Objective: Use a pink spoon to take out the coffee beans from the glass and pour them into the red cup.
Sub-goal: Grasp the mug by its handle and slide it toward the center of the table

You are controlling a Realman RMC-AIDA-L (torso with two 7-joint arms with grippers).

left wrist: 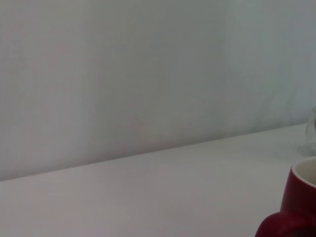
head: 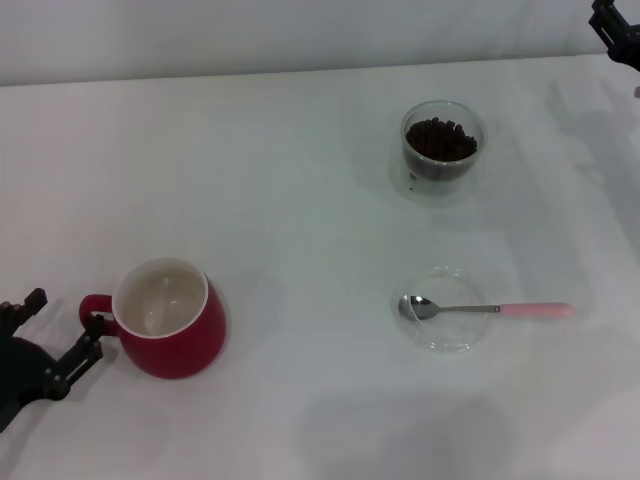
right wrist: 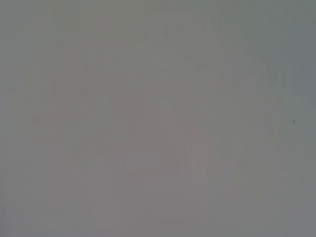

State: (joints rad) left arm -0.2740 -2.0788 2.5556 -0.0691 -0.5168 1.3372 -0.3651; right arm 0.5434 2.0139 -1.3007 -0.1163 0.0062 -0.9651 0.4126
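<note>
Head view: left gripper (head: 62,335) sits at the near left corner of the white table (head: 300,180), fingers spread apart with nothing between them. One fingertip (head: 92,345) lies just beside the loop handle of the red cup (head: 172,330); whether it touches the handle cannot be told. Right gripper (head: 620,30) is only partly in frame at the far right corner, well apart from everything; how its fingers stand cannot be told.

Red cup: squat, rounded, glossy dark red ceramic with a white inside, upright, handle pointing toward the left gripper. Left wrist view shows only a slice of the cup's red wall (left wrist: 298,197), its white rim and the curve of the handle, with bare table and a plain wall behind.

Pink spoon (head: 487,309): long axis runs left to right across the table. Shiny metal bowl faces up and points to the robot's left, resting inside a flat clear round saucer (head: 447,310); the pale pink handle sticks out past the saucer's rim to the right, lying on the table.

Glass (head: 442,150): short, round, clear, thick-walled, upright, farther back than the saucer. Coffee beans (head: 440,138), small, dark and oval, are heaped inside it.

Right wrist view: a uniform grey surface only.
</note>
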